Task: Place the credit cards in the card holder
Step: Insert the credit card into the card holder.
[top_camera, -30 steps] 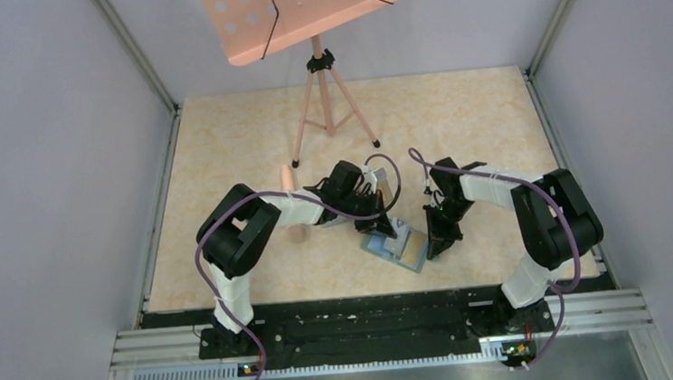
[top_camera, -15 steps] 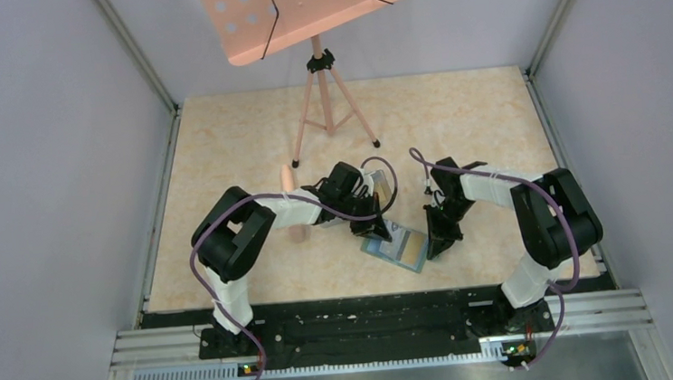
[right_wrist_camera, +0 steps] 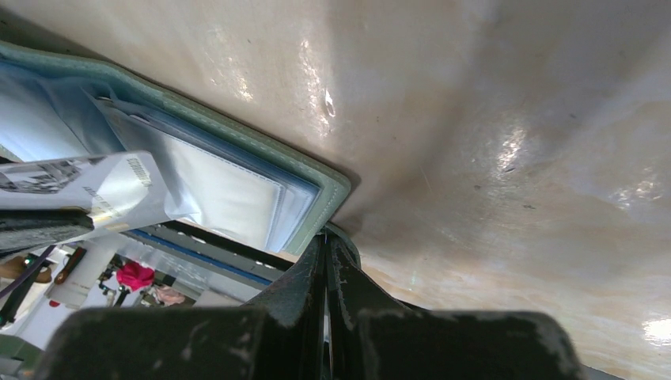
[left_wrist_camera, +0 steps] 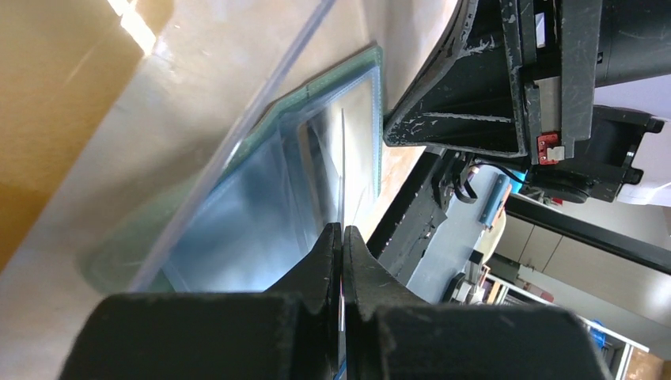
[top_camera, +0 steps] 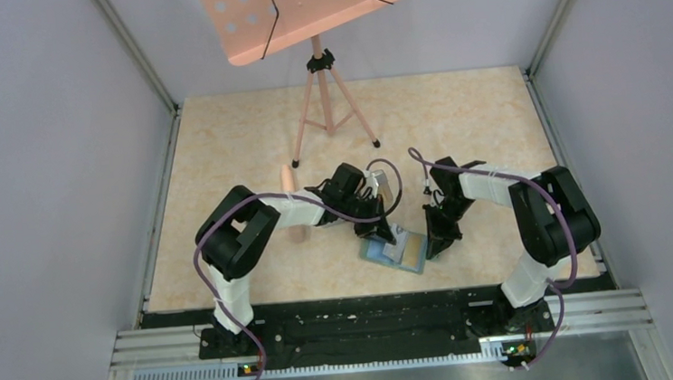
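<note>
The sage-green card holder lies open on the table between both arms, its pale blue and clear sleeves facing up. My left gripper is shut on a white-grey credit card, seen edge-on with its far end down among the sleeves. The right wrist view shows the same card over the holder's left part. My right gripper is shut on the holder's green edge at its right corner. In the top view the left gripper and the right gripper flank the holder.
A clear plastic box stands just behind the left gripper, with something orange in it. A peach stick lies under the left arm. A pink music stand on a tripod stands at the back. Grey walls close in both sides.
The left gripper has shifted slightly toward the front with the card, and the card holder has hardly moved. The right arm has stayed put.
</note>
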